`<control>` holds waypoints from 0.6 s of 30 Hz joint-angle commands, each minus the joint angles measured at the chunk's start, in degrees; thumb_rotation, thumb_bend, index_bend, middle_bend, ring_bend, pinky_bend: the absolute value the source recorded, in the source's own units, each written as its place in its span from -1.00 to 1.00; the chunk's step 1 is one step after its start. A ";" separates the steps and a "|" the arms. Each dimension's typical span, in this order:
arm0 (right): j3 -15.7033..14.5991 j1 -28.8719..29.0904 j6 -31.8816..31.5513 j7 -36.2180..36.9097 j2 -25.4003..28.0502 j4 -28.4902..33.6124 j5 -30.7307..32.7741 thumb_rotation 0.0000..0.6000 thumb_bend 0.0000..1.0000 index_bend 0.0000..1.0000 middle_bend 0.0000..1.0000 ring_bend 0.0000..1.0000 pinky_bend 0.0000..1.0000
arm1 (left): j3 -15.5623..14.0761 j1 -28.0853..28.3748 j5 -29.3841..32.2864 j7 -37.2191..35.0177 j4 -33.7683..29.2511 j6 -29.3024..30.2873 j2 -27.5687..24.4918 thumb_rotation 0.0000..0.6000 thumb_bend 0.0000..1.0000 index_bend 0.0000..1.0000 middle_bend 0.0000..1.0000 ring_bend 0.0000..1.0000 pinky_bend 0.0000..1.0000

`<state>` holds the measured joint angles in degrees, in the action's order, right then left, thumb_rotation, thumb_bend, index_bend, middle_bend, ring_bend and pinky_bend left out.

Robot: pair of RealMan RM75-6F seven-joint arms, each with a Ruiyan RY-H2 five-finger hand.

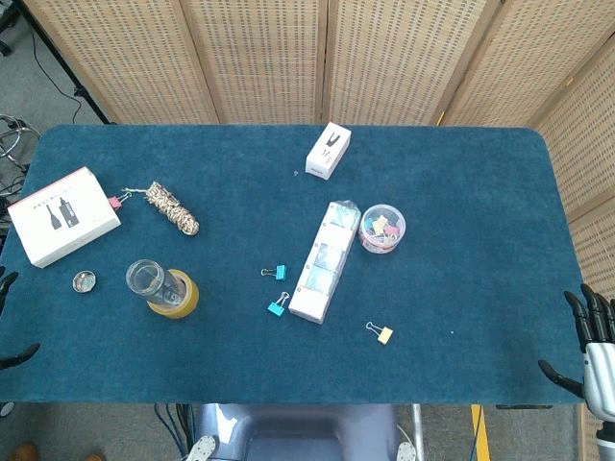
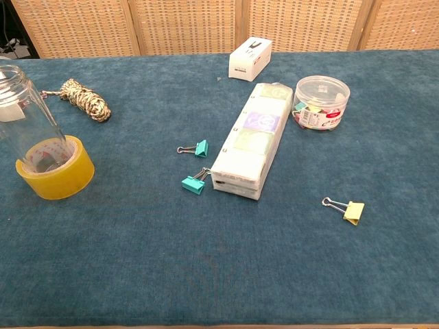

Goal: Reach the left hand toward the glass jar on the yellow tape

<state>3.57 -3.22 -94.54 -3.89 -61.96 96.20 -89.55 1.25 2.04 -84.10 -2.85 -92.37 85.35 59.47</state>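
A clear glass jar (image 1: 147,279) stands upright inside a roll of yellow tape (image 1: 183,298) at the table's left front; in the chest view the jar (image 2: 27,116) and tape (image 2: 62,179) sit at the far left. Only dark fingertips of my left hand (image 1: 8,284) show at the left edge, spread apart and holding nothing, well left of the jar. My right hand (image 1: 591,336) hovers at the table's right front corner, fingers spread and empty. Neither hand appears in the chest view.
A small metal lid (image 1: 85,280) lies between my left hand and the jar. Behind them are a white box (image 1: 63,215) and a rope bundle (image 1: 173,209). A long packet (image 1: 325,261), a tub of clips (image 1: 382,229) and loose binder clips (image 1: 278,307) occupy the middle.
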 commanded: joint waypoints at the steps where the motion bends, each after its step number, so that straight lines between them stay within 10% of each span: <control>1: 0.04 -0.04 0.02 0.13 0.03 -0.02 0.16 1.00 -1.00 -1.00 -1.00 -1.00 -1.00 | 0.00 0.02 0.04 0.01 0.06 -0.09 0.04 1.00 -1.00 -1.00 -1.00 -1.00 -1.00; 18: 0.07 -0.16 0.90 1.12 0.85 1.01 1.44 1.00 -1.00 -1.00 -1.00 -1.00 -1.00 | 4.46 7.79 8.64 -6.61 9.05 -14.79 3.57 1.00 -1.00 -1.00 -1.00 -1.00 -1.00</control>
<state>3.65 -3.37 -93.68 -2.81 -61.15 97.21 -88.15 4.76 8.37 -76.51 -7.83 -85.37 72.46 61.74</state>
